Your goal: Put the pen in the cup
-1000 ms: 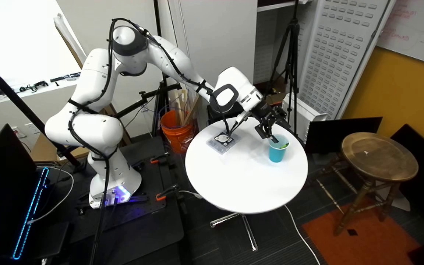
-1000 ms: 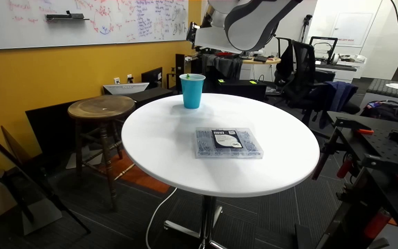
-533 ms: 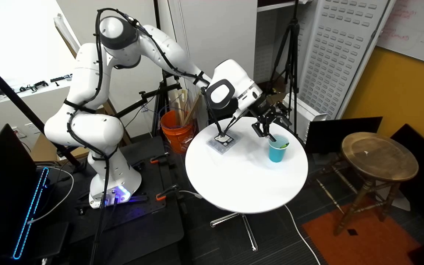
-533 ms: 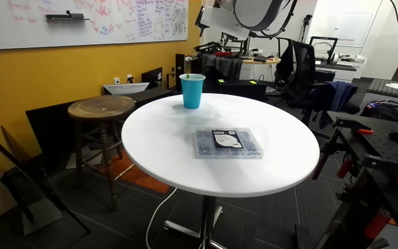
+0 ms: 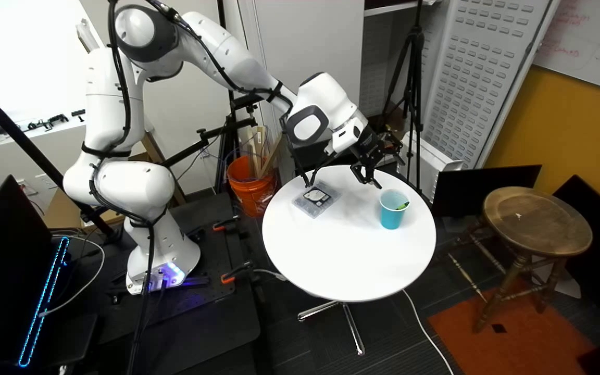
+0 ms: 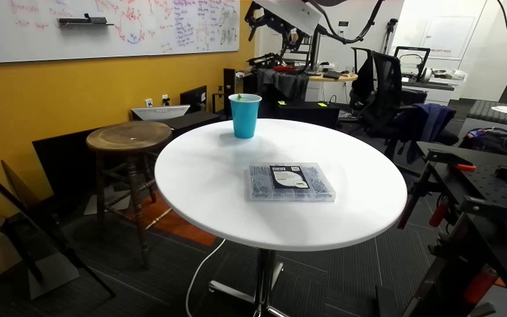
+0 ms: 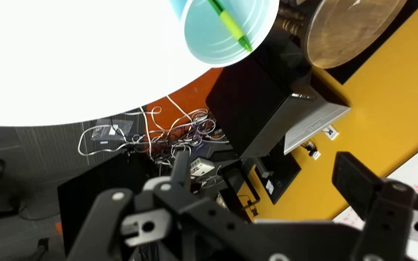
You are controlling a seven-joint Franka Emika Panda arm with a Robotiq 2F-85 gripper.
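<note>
In an exterior view my pincer [image 6: 268, 46] hangs higher than the blue cup [image 6: 244, 118] and well apart from it, its jaws spread. The cup stands upright near the edge of the round white table [image 6: 205, 180], and a small green end of the pen [image 6: 239, 97] shows at its rim. Well apart from the cup, a clear plastic box [image 6: 260, 188] lies flat. Beside the table I see a wooden stool [image 6: 129, 134] and, on the yellow wall [image 6: 82, 97], a scribbled whiteboard [image 6: 24, 39].
</note>
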